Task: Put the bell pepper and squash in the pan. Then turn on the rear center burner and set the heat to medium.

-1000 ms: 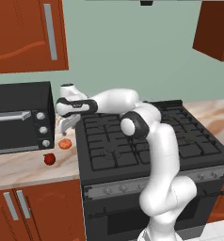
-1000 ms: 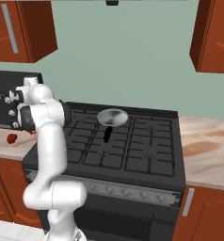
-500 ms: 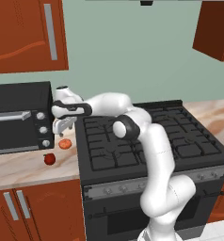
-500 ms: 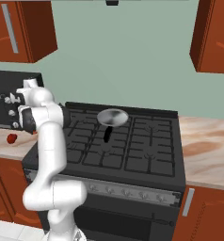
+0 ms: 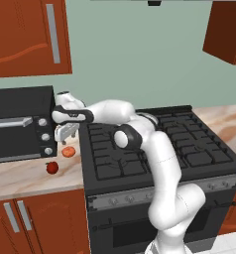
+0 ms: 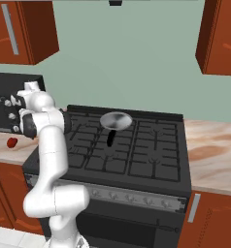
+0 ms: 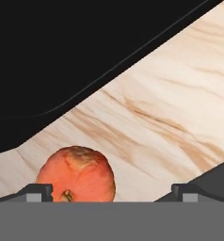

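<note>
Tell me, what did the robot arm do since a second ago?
The claw came down and a little to the left, toward the squash on the counter. It has not taken hold of anything and is open above the squash. The squash, the bell pepper and the pan on the stove stayed where they were.

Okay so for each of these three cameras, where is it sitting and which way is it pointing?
Left base view: behind the arm on its left, looking forward and down at the black range; the white arm reaches left, open gripper over the pale orange squash, small red bell pepper nearby.
Right base view: behind on the right, facing the range; arm at left, shallow grey pan on the rear grates.
Hand view: on the hand, looking down at the squash between the fingertips.
Both base views share range and pepper.
</note>
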Available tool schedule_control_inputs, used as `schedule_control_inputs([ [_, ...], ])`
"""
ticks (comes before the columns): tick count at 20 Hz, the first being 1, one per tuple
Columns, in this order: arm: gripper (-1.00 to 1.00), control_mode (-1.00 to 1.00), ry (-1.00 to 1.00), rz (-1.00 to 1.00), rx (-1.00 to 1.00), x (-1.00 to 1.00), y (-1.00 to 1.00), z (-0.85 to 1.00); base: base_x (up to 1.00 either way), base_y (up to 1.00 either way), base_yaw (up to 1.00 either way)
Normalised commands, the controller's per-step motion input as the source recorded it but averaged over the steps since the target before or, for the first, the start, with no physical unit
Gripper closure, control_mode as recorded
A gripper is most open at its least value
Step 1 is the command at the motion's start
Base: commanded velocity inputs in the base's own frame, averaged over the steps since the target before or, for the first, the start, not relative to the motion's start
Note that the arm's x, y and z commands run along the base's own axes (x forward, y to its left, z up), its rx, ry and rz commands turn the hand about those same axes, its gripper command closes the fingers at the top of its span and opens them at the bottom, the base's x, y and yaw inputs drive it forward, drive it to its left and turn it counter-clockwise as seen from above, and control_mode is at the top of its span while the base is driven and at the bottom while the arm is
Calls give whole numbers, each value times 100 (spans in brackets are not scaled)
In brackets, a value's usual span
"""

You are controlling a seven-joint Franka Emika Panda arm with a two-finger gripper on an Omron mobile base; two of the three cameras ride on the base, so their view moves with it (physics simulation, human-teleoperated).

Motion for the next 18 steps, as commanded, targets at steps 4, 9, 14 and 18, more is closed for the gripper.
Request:
schedule_control_inputs([
  [4, -100, -100, 0, 0, 0, -24, 0, -1, 0, 0, 0],
  [9, -100, -100, 0, 0, 0, -30, 0, -9, 0, 0, 0],
  [14, -100, -100, 0, 0, 0, -45, 0, -9, 0, 0, 0],
  [18, -100, -100, 1, 0, 0, -23, 0, -20, 0, 0, 0],
])
